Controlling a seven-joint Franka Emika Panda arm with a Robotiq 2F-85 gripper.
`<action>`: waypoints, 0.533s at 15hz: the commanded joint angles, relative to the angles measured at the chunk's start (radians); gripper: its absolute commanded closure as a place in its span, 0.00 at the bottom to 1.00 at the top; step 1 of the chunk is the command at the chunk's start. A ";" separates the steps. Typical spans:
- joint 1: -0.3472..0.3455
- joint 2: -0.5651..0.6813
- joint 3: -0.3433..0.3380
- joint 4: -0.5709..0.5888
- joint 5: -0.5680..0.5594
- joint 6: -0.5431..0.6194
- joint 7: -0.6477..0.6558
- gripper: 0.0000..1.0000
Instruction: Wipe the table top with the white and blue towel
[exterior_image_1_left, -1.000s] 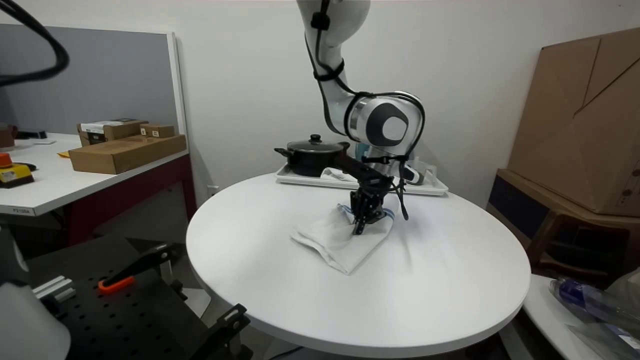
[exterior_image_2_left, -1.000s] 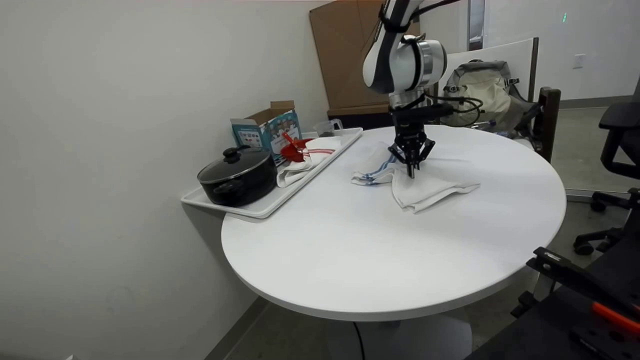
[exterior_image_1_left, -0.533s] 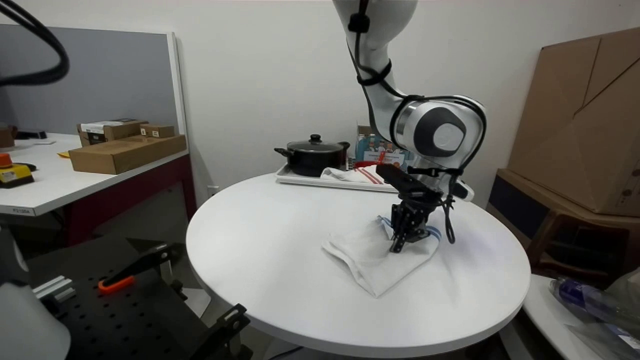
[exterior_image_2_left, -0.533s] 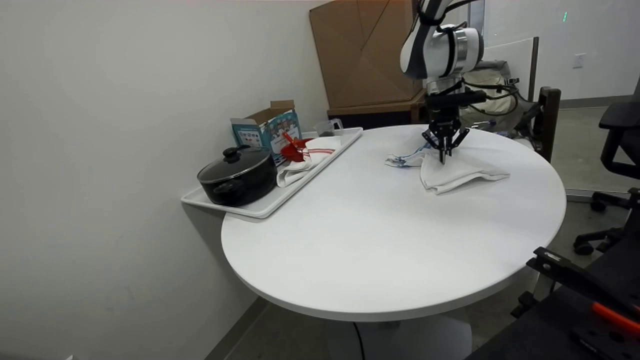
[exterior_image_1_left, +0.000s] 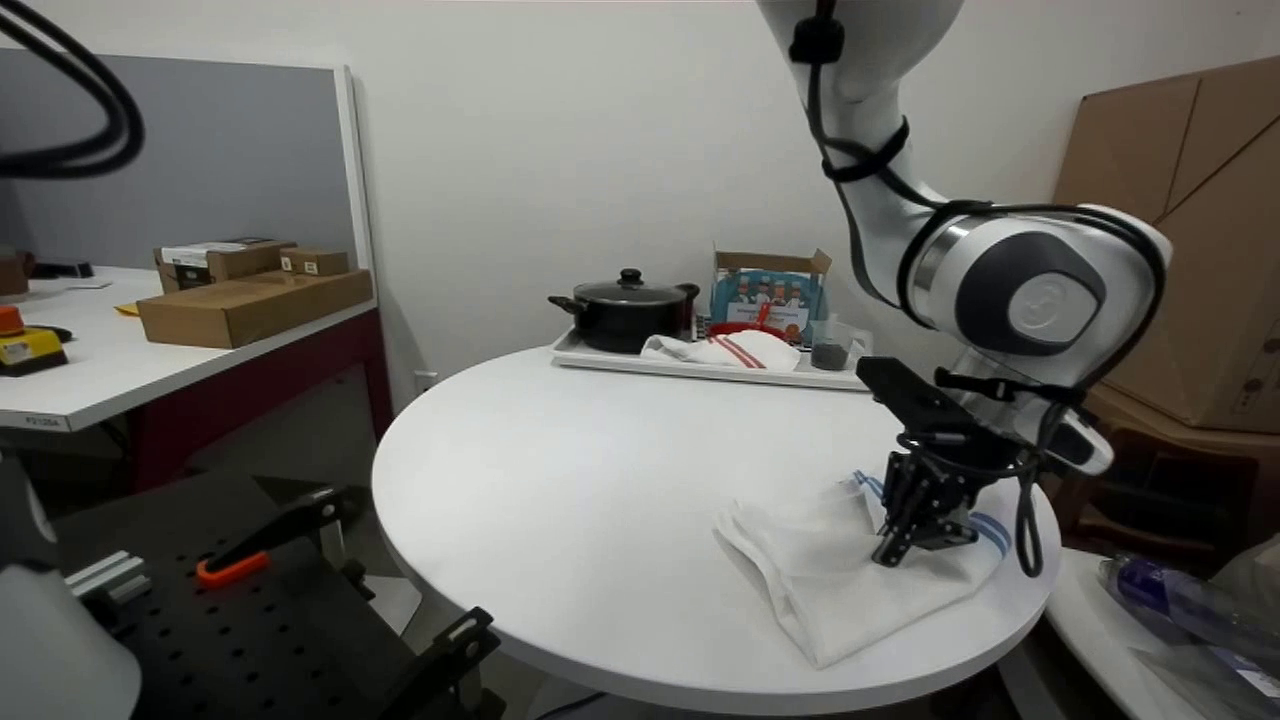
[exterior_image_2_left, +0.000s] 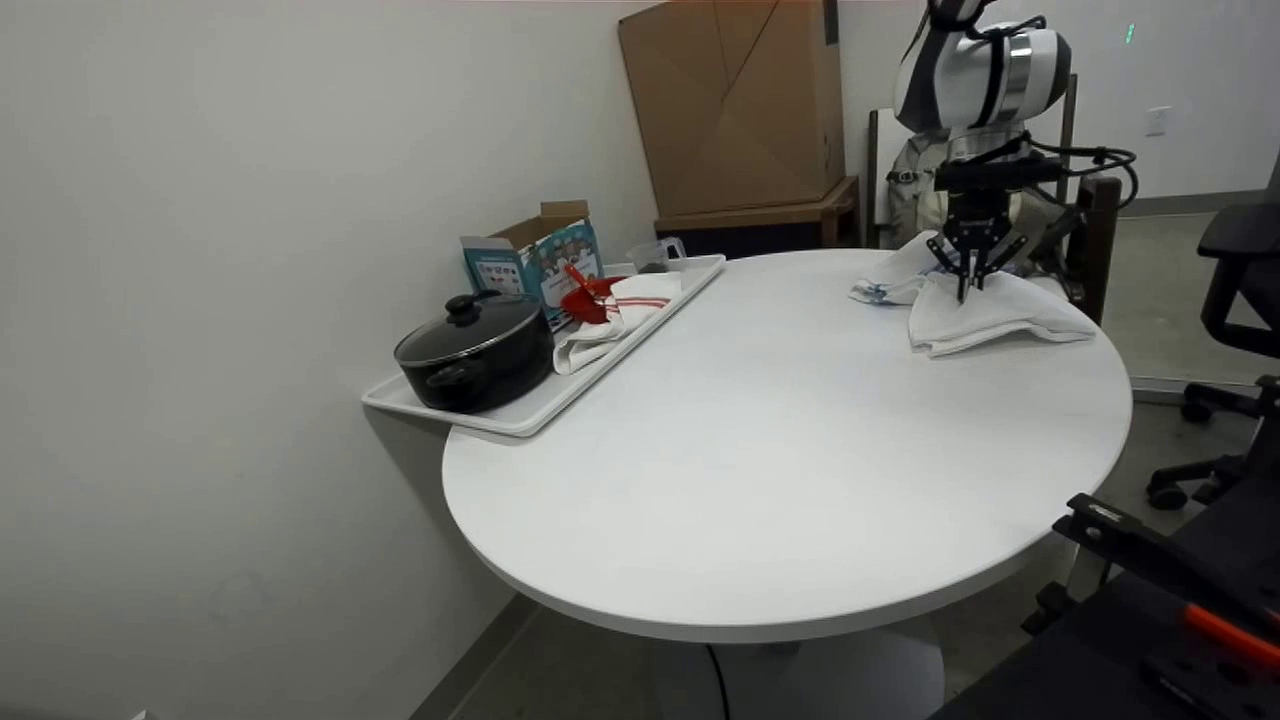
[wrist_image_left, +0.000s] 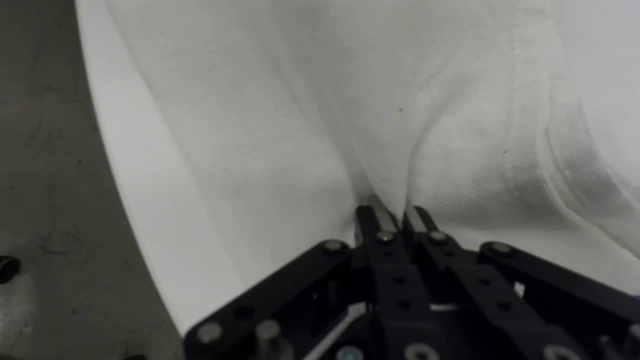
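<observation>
A: What stands at 10 o'clock, beyond the table top (exterior_image_1_left: 560, 520)?

B: From my position, a white desk (exterior_image_1_left: 90, 375). Cardboard boxes (exterior_image_1_left: 250, 308) rest on it.

A: And at 12 o'clock?

B: A white tray (exterior_image_1_left: 600, 362), overlapping the rim of the table top. It carries, left to right: a lidded black pot (exterior_image_1_left: 625, 322), a white cloth with red stripes (exterior_image_1_left: 718, 350), a blue carton (exterior_image_1_left: 770, 290) behind that cloth, and a clear measuring cup (exterior_image_1_left: 830, 352).

A: Locate the white and blue towel (exterior_image_1_left: 830, 590).

B: On the table top at 4 o'clock, near the rim. It lies folded, one corner directed to 7 o'clock; its blue stripes show on the opposite side, at 1 o'clock, partly behind the gripper (exterior_image_1_left: 888, 560). In an exterior view, the towel (exterior_image_2_left: 990, 322) reads at 2 o'clock on that view's dial.

A: Report the jaws.

B: Clamped on the towel. In the wrist view they grip a raised fold of it. Left to right in that view: the floor (wrist_image_left: 45, 175) at 9 o'clock, the curved edge of the table top, then the towel.

A: What is at 2 o'clock, far right?

B: A large cardboard box (exterior_image_1_left: 1220, 270), its lower part partly hidden behind the arm (exterior_image_1_left: 1030, 270). The arm extends from above to the gripper, which slants, tips toward 7 o'clock.
</observation>
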 joint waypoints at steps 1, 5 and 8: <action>-0.044 0.138 -0.018 0.094 0.016 0.011 -0.007 0.99; -0.033 0.125 -0.002 0.057 0.001 -0.013 -0.049 0.99; 0.000 0.066 0.019 -0.030 -0.031 -0.005 -0.136 0.99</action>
